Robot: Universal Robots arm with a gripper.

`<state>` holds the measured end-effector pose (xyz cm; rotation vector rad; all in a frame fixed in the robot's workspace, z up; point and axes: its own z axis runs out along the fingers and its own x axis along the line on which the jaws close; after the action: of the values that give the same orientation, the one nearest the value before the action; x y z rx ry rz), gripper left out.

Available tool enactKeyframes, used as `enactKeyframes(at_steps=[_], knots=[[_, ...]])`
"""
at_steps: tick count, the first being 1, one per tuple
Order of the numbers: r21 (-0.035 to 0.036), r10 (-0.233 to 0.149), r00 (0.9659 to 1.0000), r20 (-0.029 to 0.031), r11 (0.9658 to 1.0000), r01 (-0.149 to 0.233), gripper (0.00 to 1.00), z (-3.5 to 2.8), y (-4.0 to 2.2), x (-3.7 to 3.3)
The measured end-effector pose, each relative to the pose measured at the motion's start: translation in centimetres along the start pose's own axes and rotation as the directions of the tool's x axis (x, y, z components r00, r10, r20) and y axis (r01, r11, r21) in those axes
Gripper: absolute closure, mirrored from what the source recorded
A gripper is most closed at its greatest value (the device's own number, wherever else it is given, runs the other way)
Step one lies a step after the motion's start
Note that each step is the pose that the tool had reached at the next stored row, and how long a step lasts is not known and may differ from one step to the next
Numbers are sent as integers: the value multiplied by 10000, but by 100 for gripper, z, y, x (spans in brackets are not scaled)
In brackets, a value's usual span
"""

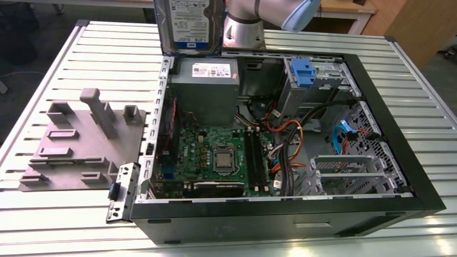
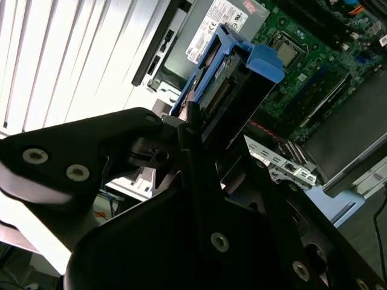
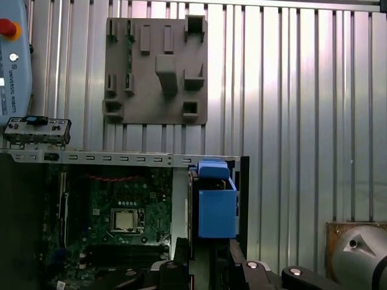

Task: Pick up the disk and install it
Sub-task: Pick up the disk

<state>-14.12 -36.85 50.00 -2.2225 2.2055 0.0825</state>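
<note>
The disk (image 1: 191,24), silver-grey with a white-and-blue label, hangs upright in the air above the far edge of the open computer case (image 1: 421,176), beside the arm (image 1: 246,27). In both wrist views my gripper (image 2: 221,142) (image 3: 208,260) is shut on it. Its black fingers (image 2: 192,124) clamp the two flat faces of the disk (image 2: 239,84). The disk's blue plastic side rails and blue end (image 3: 216,208) point down toward the case, over the corner by the grey metal box (image 1: 203,88).
Inside the case lie the green motherboard (image 1: 214,155), cables, and a drive cage with a tall blue latch (image 1: 303,72). A grey fixture plate (image 1: 78,142) with raised blocks lies on the slatted table (image 1: 50,225) at the exterior view's left.
</note>
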Motion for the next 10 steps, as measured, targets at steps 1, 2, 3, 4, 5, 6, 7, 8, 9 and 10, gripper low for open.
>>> enactKeyframes(at_steps=[1,2,3,4,5,6,7,8,9,10], knots=[[0,-1,10000,0,10000,1,65,0,-26,0],[0,-1,10000,0,10000,1,65,-1,-54,1],[1,-1,10000,1,10000,1,65,-2,-83,1],[0,-1,10000,0,10000,1,65,-3,-112,1],[0,0,10000,1,10000,0,65,-4,-141,1],[0,-1,10000,0,10000,1,65,-5,-172,1],[0,-1,10000,1,10000,1,65,-5,-201,2],[0,-1,10000,0,10000,1,65,-6,-230,2],[0,-1,10000,0,10000,1,65,-7,-259,2],[0,0,10000,1,10000,0,65,-8,-287,2]])
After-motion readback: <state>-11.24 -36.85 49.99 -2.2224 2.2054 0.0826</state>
